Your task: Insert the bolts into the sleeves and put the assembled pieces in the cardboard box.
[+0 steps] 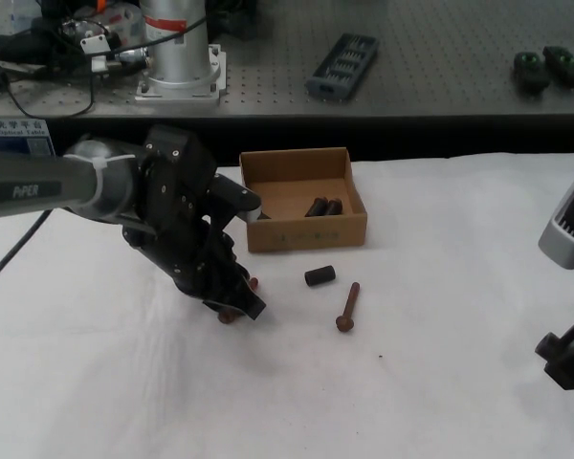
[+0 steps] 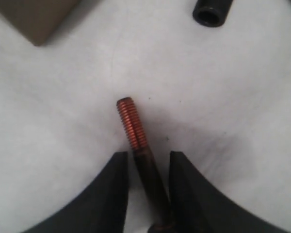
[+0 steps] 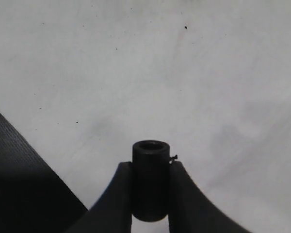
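High view: my left gripper [image 1: 237, 308] sits low at 7 o'clock from the cardboard box [image 1: 306, 234]. Left wrist view: my left fingers [image 2: 106, 194] are closing on a bolt [image 2: 132, 124]. Right wrist view: my right fingers [image 3: 189, 204] clamp a sleeve [image 3: 150, 179], bore outward. Insertion looks next: thread must meet bore squarely.

black sleeve [image 3: 150, 179] — between gripper [image 3: 150, 194] fingers
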